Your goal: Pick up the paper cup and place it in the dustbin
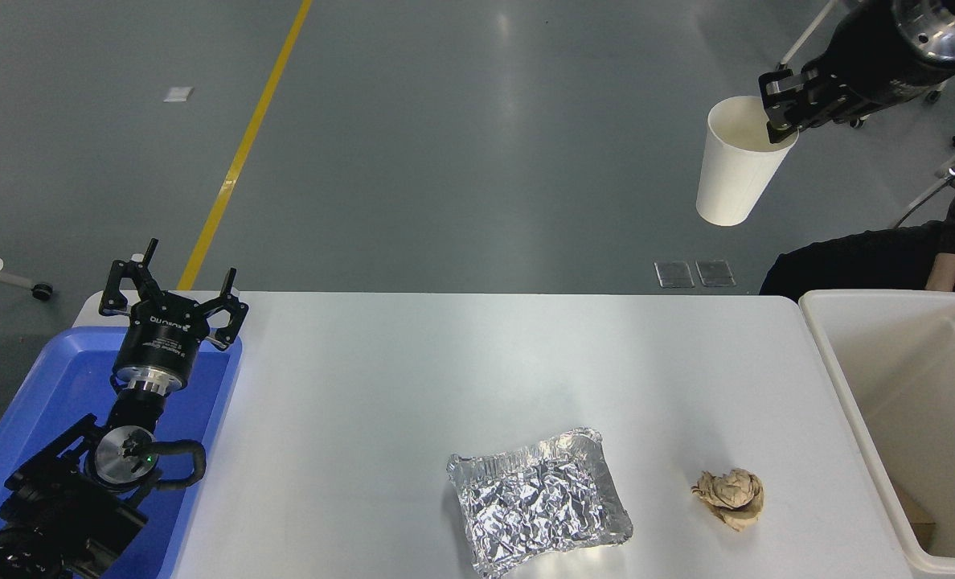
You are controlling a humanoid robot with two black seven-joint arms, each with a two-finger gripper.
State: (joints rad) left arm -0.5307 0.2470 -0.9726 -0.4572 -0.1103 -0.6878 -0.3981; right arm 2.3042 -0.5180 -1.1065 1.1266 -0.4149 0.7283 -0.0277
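My right gripper [780, 108] is shut on the rim of the white paper cup [736, 170] and holds it upright, high in the air beyond the table's far right corner. The cup hangs below the gripper, its cream inside showing. The off-white dustbin [846, 378] stands at the table's right edge, below and to the right of the cup, with a bit of brown paper in its near corner. My left gripper [170, 285] is open and parked over the blue tray at the lower left.
A crinkled foil tray [538, 501] lies at the front middle of the white table [413, 378]. A crumpled brown paper ball [731, 497] lies to its right. A blue plastic tray [59, 386] is at the left. A person's dark sleeve [871, 261] shows beyond the dustbin.
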